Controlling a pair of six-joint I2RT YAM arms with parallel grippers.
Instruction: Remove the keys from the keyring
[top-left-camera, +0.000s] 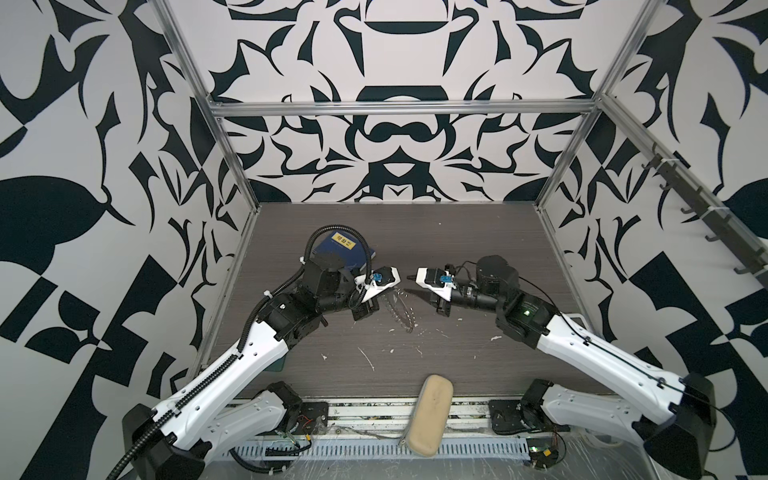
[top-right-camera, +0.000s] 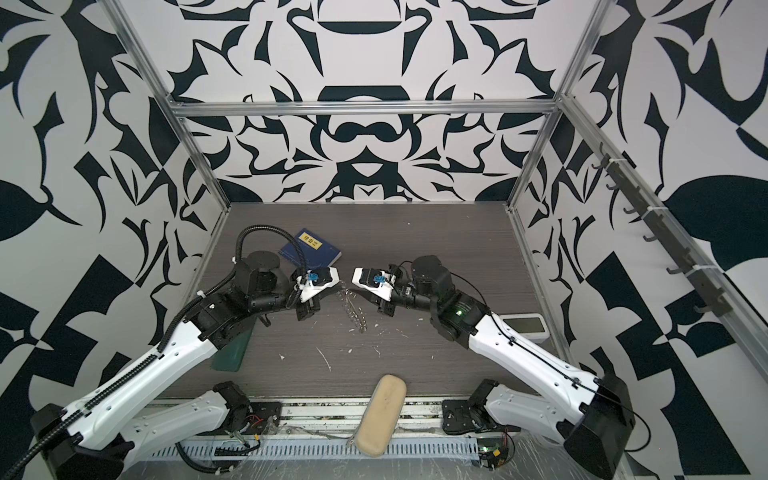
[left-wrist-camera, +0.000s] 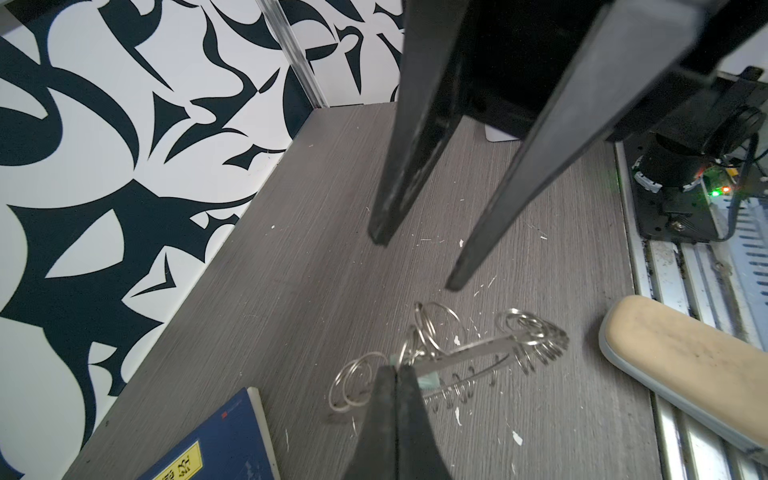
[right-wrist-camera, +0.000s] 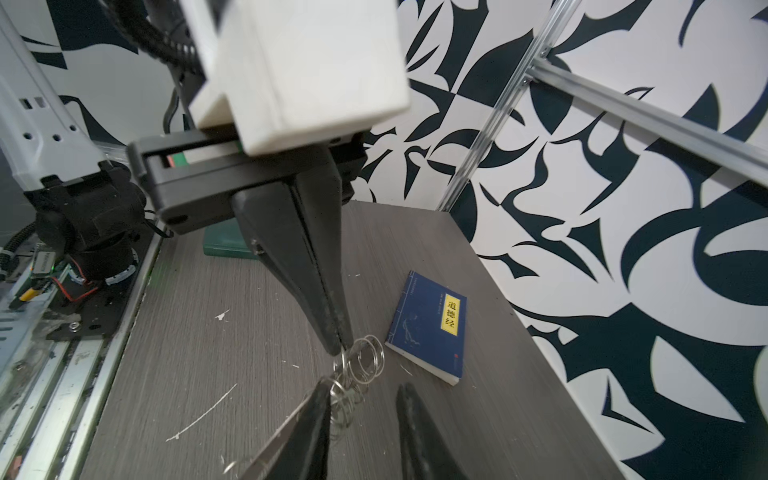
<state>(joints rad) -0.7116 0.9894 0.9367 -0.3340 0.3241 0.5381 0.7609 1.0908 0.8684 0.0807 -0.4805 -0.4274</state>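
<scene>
My left pincer is fully closed on the rim of the keyring. It holds the keyring up over the middle of the desk, between the two arms. In both top views the keyring hangs tilted from this pincer. I cannot tell if its low end rests on the desk.

Just beside the closed tips I see a small piece of the mint-green key tag. I cannot tell if the tag is also inside the pinch, and the metal key itself I do not see clearly.

I judge the keyring to be light and stiff, a thin flat metal plate, smooth and so rather slippery in a narrow pinch. The many small wire rings along its rim are loose and will swing and tangle when I move. They are springy, so I think a key must be slid around the coil and not pulled straight. The flat rim is a good place for the holding arm. For the key I would take the tag by its two flat faces, close to its wire ring.

My right pincer is to the right, with a moderate gap between its tips and holding nothing. One finger is just beside the wire rings.
</scene>
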